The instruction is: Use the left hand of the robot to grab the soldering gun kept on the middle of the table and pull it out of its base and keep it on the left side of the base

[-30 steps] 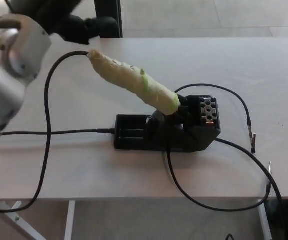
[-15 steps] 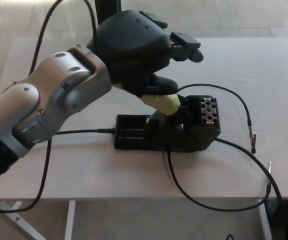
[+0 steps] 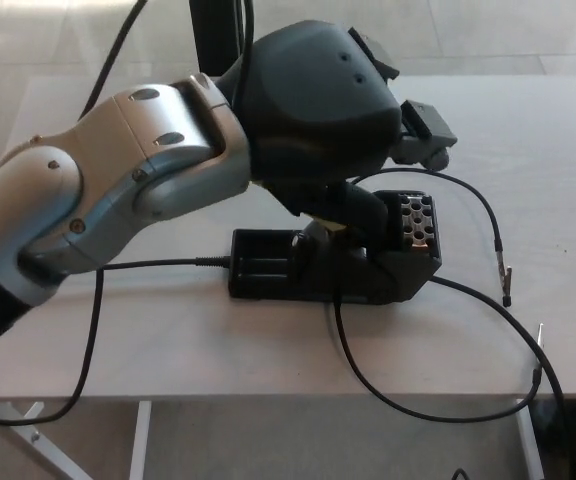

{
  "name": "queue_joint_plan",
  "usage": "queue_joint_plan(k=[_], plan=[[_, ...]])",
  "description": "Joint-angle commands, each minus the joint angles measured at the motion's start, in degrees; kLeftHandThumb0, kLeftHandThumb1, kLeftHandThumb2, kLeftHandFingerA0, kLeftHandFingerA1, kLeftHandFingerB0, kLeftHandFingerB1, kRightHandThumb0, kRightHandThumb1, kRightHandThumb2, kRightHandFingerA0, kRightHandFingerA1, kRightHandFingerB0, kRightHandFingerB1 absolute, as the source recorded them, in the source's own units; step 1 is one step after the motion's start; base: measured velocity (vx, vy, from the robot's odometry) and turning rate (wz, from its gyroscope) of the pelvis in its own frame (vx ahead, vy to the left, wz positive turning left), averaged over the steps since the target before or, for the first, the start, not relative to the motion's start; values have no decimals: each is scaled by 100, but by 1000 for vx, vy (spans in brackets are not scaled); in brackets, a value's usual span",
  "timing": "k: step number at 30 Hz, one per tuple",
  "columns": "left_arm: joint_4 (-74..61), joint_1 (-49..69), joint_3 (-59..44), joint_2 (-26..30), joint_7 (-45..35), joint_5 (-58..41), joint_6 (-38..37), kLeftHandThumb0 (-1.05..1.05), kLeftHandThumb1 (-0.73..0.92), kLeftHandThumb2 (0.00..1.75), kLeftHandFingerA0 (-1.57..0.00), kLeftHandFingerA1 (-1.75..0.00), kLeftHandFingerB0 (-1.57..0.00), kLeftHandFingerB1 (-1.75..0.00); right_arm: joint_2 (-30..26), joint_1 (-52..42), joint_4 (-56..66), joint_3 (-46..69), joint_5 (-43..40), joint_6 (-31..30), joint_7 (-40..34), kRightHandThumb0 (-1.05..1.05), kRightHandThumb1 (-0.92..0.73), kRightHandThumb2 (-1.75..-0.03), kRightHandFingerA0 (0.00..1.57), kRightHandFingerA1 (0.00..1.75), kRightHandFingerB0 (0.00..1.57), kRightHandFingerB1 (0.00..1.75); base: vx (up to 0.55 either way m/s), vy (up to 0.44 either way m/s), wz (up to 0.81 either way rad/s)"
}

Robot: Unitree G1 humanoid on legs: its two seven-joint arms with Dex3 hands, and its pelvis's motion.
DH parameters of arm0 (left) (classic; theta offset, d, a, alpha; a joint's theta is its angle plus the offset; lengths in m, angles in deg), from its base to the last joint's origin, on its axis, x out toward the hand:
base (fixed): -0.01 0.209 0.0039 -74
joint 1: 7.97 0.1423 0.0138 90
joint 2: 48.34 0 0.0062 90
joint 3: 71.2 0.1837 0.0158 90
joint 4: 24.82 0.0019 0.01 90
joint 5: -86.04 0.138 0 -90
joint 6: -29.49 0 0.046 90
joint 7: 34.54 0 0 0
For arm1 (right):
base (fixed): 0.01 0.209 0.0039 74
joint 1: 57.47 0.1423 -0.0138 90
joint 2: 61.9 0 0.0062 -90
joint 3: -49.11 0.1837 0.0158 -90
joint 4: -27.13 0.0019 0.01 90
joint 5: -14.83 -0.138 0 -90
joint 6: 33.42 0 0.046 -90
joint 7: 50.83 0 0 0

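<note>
My left arm (image 3: pixel 118 190) coming in from the left edge, grey and bent, my black left hand (image 3: pixel 318 120) big over the middle of the table, fingers (image 3: pixel 353 205) curled down, right hand out of sight

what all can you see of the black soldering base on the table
The base is a long black block, plastic by its look, lying flat mid-table. Its left part holds open slots; its right part rises to a slanted face pierced with round holes. Black cables reach it from left and front. The left hand covers its holder area, so the iron itself is hidden.
</note>
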Motion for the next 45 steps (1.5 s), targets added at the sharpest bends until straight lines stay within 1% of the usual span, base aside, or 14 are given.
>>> queue_joint_plan(k=[1, 2, 3, 6, 7, 8, 12, 26, 29, 32, 34, 35, 44, 45], plan=[[-530, -2, -111, 315, -1942, 516, 763, -90, 76, 118, -28, -58, -31, -52, -219, 48, 25, 7, -111, 173, 31, -105, -58, -91, 42, 54, 38, 37, 0, 0, 0], [-590, -92, -30, 400, -2463, 744, 1017, -94, 92, 73, -10, -48, -26, -37, -212, 38, 41, 6, -111, 186, 38, -105, -58, -90, 43, 56, 39, 37, 0, 0, 0], [-551, -94, 6, 521, -2474, 1040, 889, -99, 91, 69, -5, -40, -25, -33, -215, 37, 20, -2, -104, 226, 74, -105, -59, -90, 42, 56, 38, 37, 0, 0, 0], [-562, -152, 37, 650, -2742, 1352, 814, -96, 91, 67, 0, -19, -16, -32, -193, 53, 2, -22, -81, 219, 45, -105, -58, -90, 43, 56, 38, 38, 0, 0, 0], [-531, -172, 45, 706, -2717, 1561, 721, -102, 77, 116, 0, -12, -14, -37, -181, 44, 11, -17, -88, 218, 40, -105, -57, -90, 42, 57, 38, 38, 0, 0, 0], [-483, -183, 40, 735, -2677, 1691, 672, -98, 71, 96, 0, -11, -11, -34, -181, 39, 18, -27, -77, 211, 30, -105, -58, -90, 43, 57, 38, 37, 0, 0, 0], [2, -249, -104, 868, -2180, 2021, 558, -100, 79, 118, 0, -16, -5, -15, -162, -11, 87, -4, -109, 233, 70, -105, -56, -91, 41, 58, 38, 38, 0, 0, 0], [725, 668, -444, 1230, -878, 2897, 920, -105, 78, 111, 0, -16, 0, 0, -173, 67, 47, -43, -80, 216, 66, -105, -56, -89, 41, 57, 39, 38, 0, 0, 0], [944, 990, -578, 1066, -675, 2878, 1209, -82, 80, 70, 0, 0, 0, -19, -211, 103, 32, -95, -21, 201, 7, -105, -56, -90, 45, 58, 41, 39, 0, 0, 0], [979, 1174, -667, 869, -618, 2905, 1337, -102, 75, 106, 0, -17, 0, 0, -227, 139, 8, -89, -49, 193, 22, -105, -40, -116, 47, 61, 42, 39, 0, 0, 0], [949, 1261, -676, 726, -678, 2947, 1355, -105, 76, 106, 0, -16, 0, 0, -238, 142, 36, -85, -65, 181, 43, -105, -39, -116, 47, 62, 43, 38, 0, 0, 0], [930, 1283, -665, 687, -712, 2966, 1306, -105, 78, 107, 0, -17, 0, -1, -239, 151, 34, -89, -61, 170, 22, -105, -54, -88, 47, 60, 43, 39, 0, 0, 0], [528, 1496, -960, 145, -469, 2856, 1043, -97, 71, 105, 0, -23, 0, -3, -294, 181, 49, -135, -37, 218, 48, -105, -55, -87, 43, 58, 41, 39, 0, 0, 0], [500, 1491, -1007, 82, -455, 2824, 1023, -81, 79, 71, 0, -12, 0, -14, -304, 190, 42, -137, -45, 209, 53, -105, -53, -87, 42, 59, 41, 39, 0, 0, 0]])
